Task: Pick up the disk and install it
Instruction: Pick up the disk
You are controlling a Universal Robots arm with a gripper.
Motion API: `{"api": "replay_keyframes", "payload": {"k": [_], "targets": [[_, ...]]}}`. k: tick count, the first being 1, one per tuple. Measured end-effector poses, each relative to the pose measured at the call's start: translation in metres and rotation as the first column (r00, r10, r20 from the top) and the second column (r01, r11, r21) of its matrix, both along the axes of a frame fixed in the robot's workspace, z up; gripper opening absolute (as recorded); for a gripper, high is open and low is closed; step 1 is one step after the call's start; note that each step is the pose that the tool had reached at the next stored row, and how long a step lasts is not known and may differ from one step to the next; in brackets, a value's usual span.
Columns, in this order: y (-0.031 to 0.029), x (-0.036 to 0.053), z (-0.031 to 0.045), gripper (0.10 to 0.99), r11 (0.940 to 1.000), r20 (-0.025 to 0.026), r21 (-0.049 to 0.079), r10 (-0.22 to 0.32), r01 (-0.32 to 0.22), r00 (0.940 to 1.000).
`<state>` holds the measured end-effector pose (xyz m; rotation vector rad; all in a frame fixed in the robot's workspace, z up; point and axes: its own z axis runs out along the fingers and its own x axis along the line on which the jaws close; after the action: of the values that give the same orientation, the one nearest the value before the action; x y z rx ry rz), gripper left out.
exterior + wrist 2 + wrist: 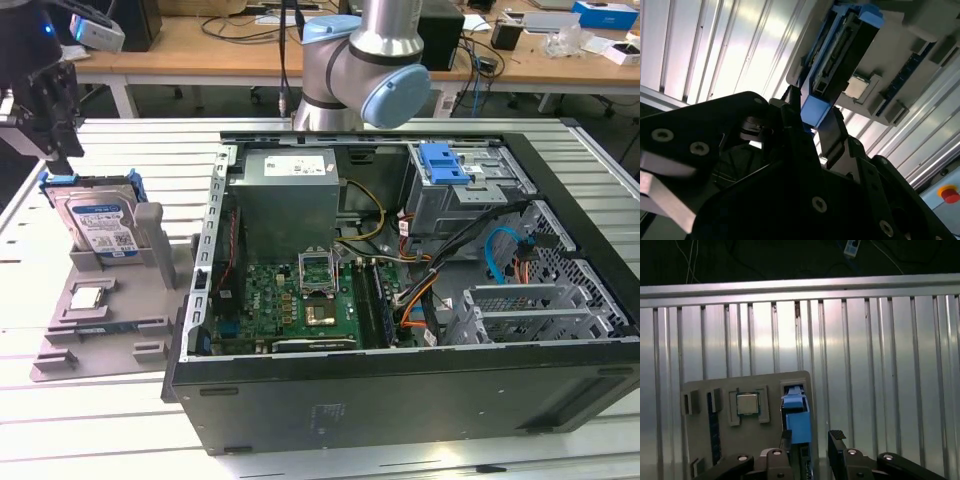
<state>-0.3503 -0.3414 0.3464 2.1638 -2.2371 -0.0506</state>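
The disk stands on edge in a grey holder at the exterior view's left, its silver face and white-and-blue label showing inside a blue carrier frame. My gripper hangs just above the disk's top edge, near its left end. In both wrist views the blue frame of the disk runs between my two black fingers. The gripper is open, with one finger close beside the frame and the other finger a gap away.
A small silver processor chip lies in the holder beside the disk. The open computer case lies at the exterior view's right, with a grey drive cage and blue latch at its back. The slatted metal table surrounds the holder.
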Motion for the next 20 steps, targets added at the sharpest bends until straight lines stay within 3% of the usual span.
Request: {"api": "replay_keyframes", "payload": {"k": [8,10,17,20], "targets": [[-0.0018,-0.0001,-0.0158,0.420,0.9995,-0.0034,-0.004,0.030,-0.030,0.9995],[-0.0018,0.0004,-0.0184,0.420,0.9995,-0.0005,-0.003,0.032,-0.032,0.9995],[-0.0042,0.0005,-0.0207,0.420,0.9993,-0.0022,-0.007,0.035,-0.035,0.9994],[-0.0058,0.0020,-0.0220,0.420,0.9992,-0.0083,-0.010,0.038,-0.038,0.9992]]}}
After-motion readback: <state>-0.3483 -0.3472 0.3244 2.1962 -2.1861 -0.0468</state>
